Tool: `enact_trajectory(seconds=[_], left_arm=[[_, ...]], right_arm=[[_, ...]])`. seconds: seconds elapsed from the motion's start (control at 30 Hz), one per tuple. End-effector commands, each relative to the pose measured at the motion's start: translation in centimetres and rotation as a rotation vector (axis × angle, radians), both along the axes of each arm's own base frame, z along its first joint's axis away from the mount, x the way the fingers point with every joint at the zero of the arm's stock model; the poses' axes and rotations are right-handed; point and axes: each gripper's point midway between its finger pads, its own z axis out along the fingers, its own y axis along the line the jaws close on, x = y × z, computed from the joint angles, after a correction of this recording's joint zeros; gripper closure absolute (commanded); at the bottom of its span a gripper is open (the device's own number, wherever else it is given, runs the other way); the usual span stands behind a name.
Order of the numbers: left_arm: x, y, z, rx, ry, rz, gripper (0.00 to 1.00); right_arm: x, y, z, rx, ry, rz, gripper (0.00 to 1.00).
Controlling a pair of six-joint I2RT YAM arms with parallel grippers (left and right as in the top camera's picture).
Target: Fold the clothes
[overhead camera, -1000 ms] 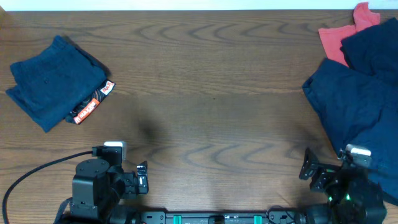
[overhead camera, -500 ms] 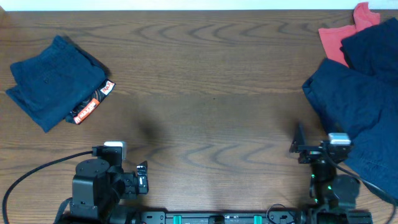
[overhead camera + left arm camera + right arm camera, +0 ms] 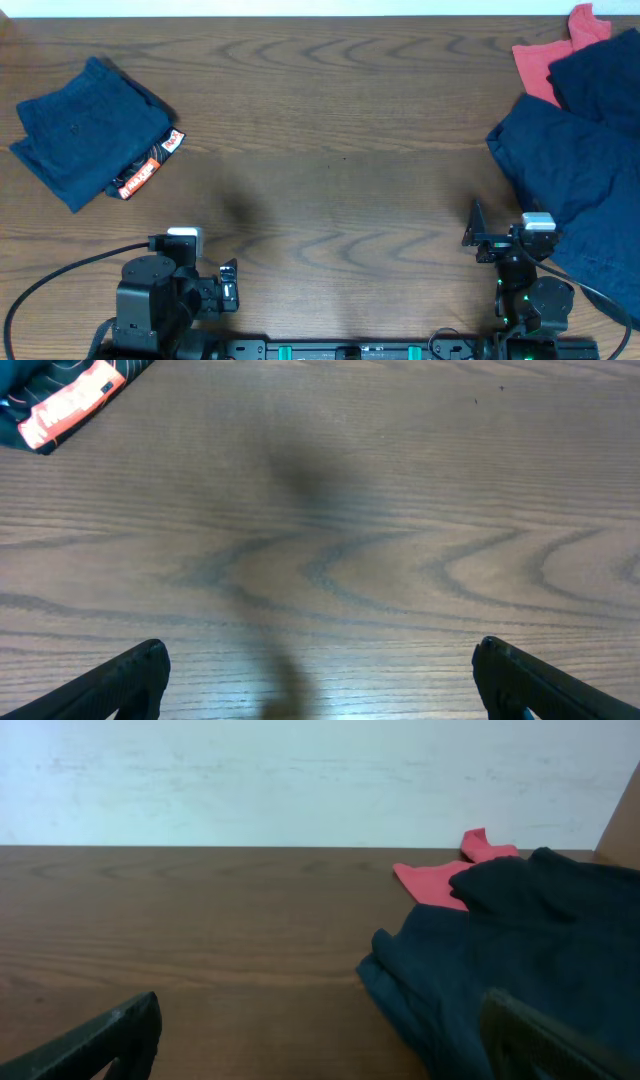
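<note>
A folded dark blue garment (image 3: 88, 130) with an orange and white label (image 3: 148, 170) lies at the far left. A loose pile of dark blue clothes (image 3: 580, 150) lies at the right, with a red garment (image 3: 548, 55) under its far edge. The pile also shows in the right wrist view (image 3: 520, 950), with the red garment (image 3: 450, 875) behind it. My left gripper (image 3: 318, 670) is open and empty over bare wood near the front edge. My right gripper (image 3: 320, 1035) is open and empty, just left of the pile's near edge.
The wooden table (image 3: 330, 130) spreads between the two garment groups. A white wall (image 3: 300, 780) runs behind the far edge. A black cable (image 3: 60, 275) trails from the left wrist camera. The label's corner shows in the left wrist view (image 3: 70, 405).
My right arm has swung left and forward from the front right corner, and its gripper now sits beside the pile's near edge. The left arm has not moved.
</note>
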Motion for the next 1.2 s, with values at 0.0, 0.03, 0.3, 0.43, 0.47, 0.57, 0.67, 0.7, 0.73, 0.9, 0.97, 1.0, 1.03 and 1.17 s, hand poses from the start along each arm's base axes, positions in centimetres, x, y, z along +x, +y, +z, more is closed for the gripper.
enact_trajectory(seconds=[0.0,0.03,0.3,0.43,0.47,0.57,0.67,0.7,0.73,0.9,0.97,1.0,1.03,1.17], left_arm=[[-0.05,-0.04,0.17,0.005,-0.007,-0.01,0.02],[-0.05,-0.04,0.17,0.005,-0.007,-0.01,0.02],[-0.05,-0.04,0.17,0.005,-0.007,-0.01,0.02],[-0.05,-0.04,0.17,0.005,-0.007,-0.01,0.02],[-0.05,-0.04,0.17,0.005,-0.007,-0.01,0.02],[-0.05,-0.04,0.17,0.005,-0.007,-0.01,0.02],[-0.05,-0.04,0.17,0.005,-0.007,-0.01,0.02],[-0.05,-0.04,0.17,0.005,-0.007,-0.01,0.02],[-0.05,-0.04,0.17,0.005,-0.007,-0.01,0.02],[-0.05,-0.04,0.17,0.005,-0.007,-0.01,0.02],[-0.05,-0.04,0.17,0.005,-0.008,-0.01,0.02],[-0.05,-0.04,0.18,0.005,-0.008,-0.01,0.02],[-0.05,-0.04,0.17,0.005,-0.008,-0.01,0.02],[-0.08,-0.01,-0.11,0.004,-0.013,-0.009,0.02]], right_arm=[[-0.02,-0.25,0.04,-0.018,-0.007,-0.007,0.01],[-0.06,-0.25,0.33,-0.019,-0.02,-0.007,0.01],[-0.09,-0.17,0.39,-0.019,-0.023,-0.004,0.01],[-0.08,-0.15,0.29,-0.019,-0.019,-0.004,0.01],[-0.08,-0.12,0.27,-0.019,-0.017,-0.002,0.01],[-0.07,-0.11,0.22,-0.018,-0.015,-0.002,0.01],[-0.07,-0.11,0.22,-0.018,-0.015,-0.002,0.01],[-0.07,-0.11,0.21,-0.018,-0.015,-0.002,0.01],[-0.07,-0.12,0.19,-0.018,-0.014,-0.002,0.01],[-0.07,-0.12,0.2,-0.018,-0.014,-0.002,0.01],[-0.06,-0.11,0.2,-0.018,-0.014,-0.002,0.01],[-0.06,-0.11,0.2,-0.018,-0.014,-0.002,0.01],[-0.07,-0.12,0.2,-0.018,-0.014,-0.002,0.01],[-0.07,-0.12,0.2,-0.018,-0.014,-0.002,0.01]])
